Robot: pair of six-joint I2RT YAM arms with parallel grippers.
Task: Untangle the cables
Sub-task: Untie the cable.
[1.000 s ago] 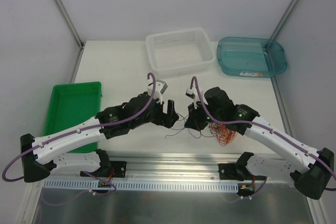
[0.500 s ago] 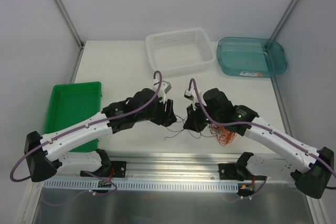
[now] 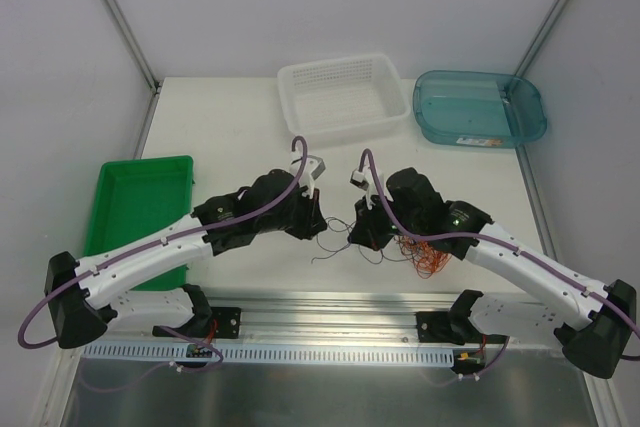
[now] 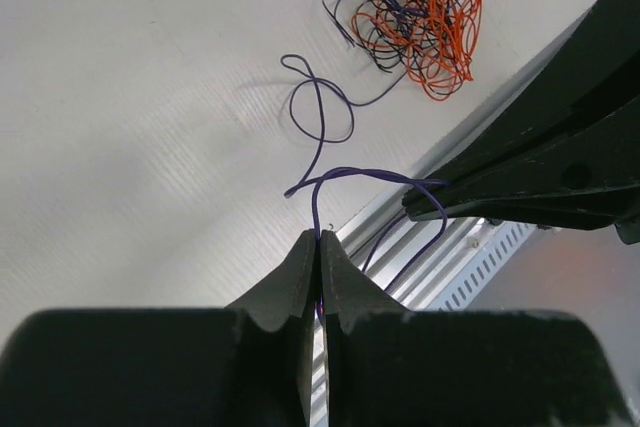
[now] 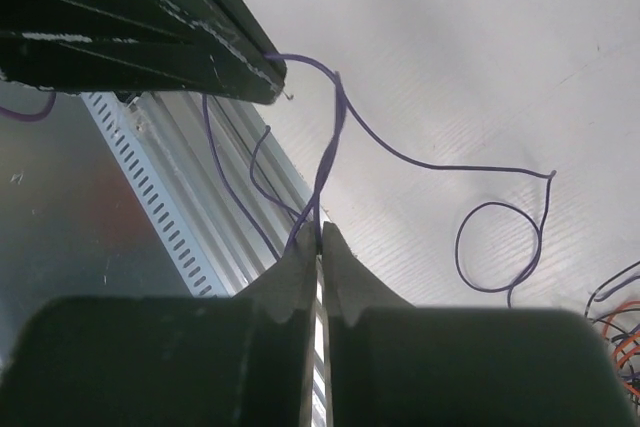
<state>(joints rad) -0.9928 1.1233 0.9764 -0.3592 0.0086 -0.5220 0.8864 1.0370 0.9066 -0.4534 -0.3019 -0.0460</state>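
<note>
Orange, red and dark hair-thin cables [image 3: 424, 250] lie as one loose curly tangle on the off-white table [image 3: 220, 127], at about 4 o'clock from its middle and just beside the right arm's wrist. In the left wrist view the same tangle shows as rounded loops piled on each other. One purple strand [image 4: 316, 205] trails out from it, makes a single open loop on the table and rises off the surface. Two black claws meet over the table's near middle. The left gripper [image 3: 313, 219] has its jaws pressed fully together, the purple strand pinched between the tips. The right gripper [image 3: 362, 232] is closed just as tightly on that same strand, which bows in a slack arc between the two. Each wrist camera sees the other claw's dark fingers close by. Three containers stand on the table: one white plastic basket [image 3: 340, 97] with a perforated mesh wall at 12 o'clock, one translucent teal tub [image 3: 480, 107] with rounded corners at 2 o'clock, and one smooth green tray [image 3: 140, 202] at 9 o'clock. The tub carries a small label on its near side — too small to read. One ribbed aluminium rail [image 3: 330, 322] runs along the near edge at 6 o'clock, holding both arm bases.
</note>
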